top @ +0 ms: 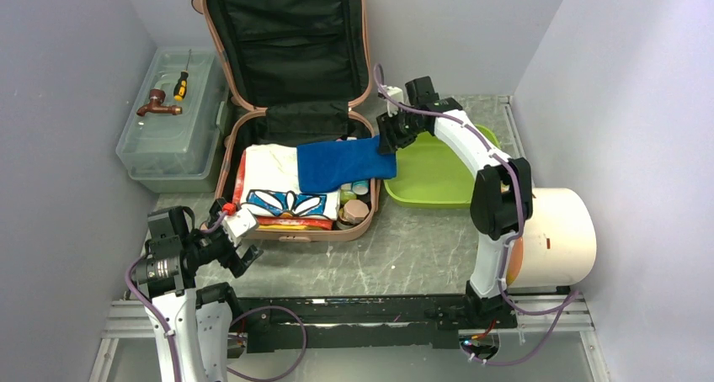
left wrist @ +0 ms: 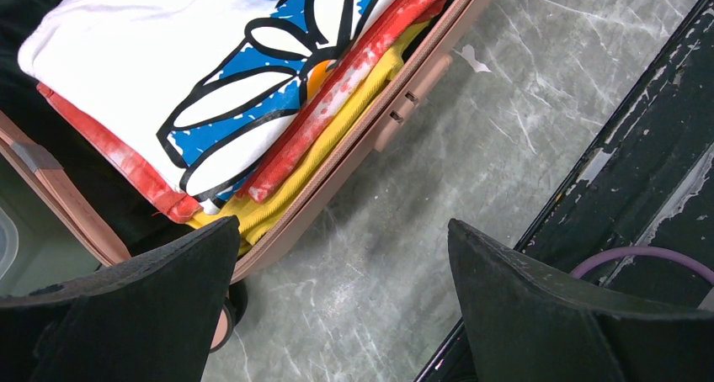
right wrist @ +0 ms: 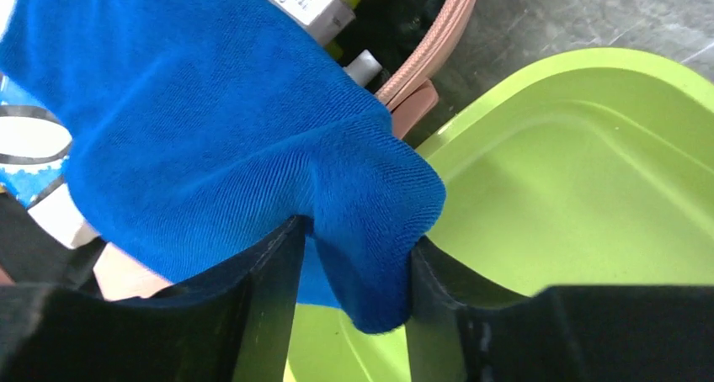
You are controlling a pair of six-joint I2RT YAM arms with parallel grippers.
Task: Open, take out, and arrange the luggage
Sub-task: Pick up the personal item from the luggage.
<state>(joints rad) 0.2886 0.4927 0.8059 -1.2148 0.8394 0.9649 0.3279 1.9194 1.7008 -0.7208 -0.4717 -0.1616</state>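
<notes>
The salmon-pink luggage (top: 232, 129) lies open at the back of the table, its black-lined lid upright. Inside are folded clothes: a white cloth with a blue flower print (top: 282, 198) over red and yellow ones (left wrist: 354, 96), plus small bottles and jars (top: 355, 209). My right gripper (top: 389, 140) is shut on a corner of a blue cloth (top: 345, 163), which hangs over the luggage's right rim; the wrist view shows the blue cloth (right wrist: 210, 121) bunched between my fingers above the lime green tray (right wrist: 581, 172). My left gripper (top: 240, 241) is open and empty by the luggage's front left corner (left wrist: 278, 230).
The lime green tray (top: 442, 180) sits right of the luggage. A translucent grey-green toolbox (top: 173, 138) at the back left carries a brown tap and a screwdriver. A white cylinder (top: 556, 235) stands at the right. Grey walls close in on both sides.
</notes>
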